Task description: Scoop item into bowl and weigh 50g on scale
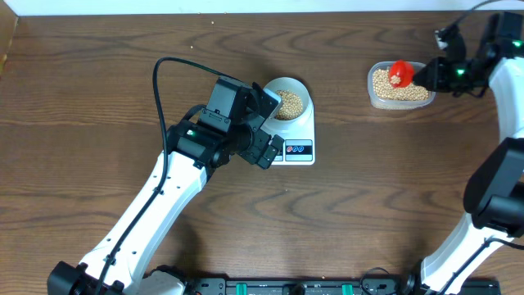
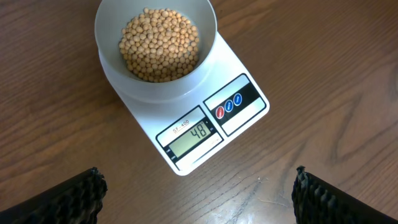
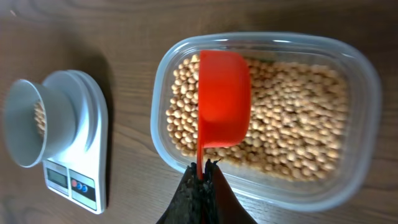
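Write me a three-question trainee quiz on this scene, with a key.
1. True or false: the bowl of beans sits on the scale.
2. The right gripper grips: A) the bowl's rim; B) the red scoop by its handle; C) nothing.
3. Fill in: the scale's display reads ___.
Key: 1 true; 2 B; 3 48.

The scale (image 2: 258, 107) shows 48 on its display (image 2: 194, 134), with SF-400 printed just above it.
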{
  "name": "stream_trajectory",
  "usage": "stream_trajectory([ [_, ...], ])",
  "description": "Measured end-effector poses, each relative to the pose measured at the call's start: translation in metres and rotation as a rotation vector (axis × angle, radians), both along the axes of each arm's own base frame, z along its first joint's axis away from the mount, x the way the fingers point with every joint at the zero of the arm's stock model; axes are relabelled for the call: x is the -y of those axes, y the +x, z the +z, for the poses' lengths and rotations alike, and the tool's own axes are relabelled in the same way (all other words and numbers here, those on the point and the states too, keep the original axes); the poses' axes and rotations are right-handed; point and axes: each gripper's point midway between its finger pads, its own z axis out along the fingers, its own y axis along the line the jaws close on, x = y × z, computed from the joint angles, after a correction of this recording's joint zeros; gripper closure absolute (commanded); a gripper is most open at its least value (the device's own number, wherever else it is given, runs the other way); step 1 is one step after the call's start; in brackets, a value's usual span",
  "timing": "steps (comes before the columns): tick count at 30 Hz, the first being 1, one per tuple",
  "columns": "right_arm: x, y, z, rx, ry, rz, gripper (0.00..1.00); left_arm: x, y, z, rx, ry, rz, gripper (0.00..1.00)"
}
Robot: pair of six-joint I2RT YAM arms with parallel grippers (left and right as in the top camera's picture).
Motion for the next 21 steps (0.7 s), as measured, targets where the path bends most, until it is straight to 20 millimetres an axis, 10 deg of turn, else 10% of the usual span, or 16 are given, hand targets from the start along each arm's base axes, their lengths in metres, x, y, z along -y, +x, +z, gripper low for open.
stream_trajectory([
  [21,-0.040,-0.016,0.045,0.115,0.329,0.165,0.99,0.000,0.000,0.000,0.000,0.000,0.000,0.02],
])
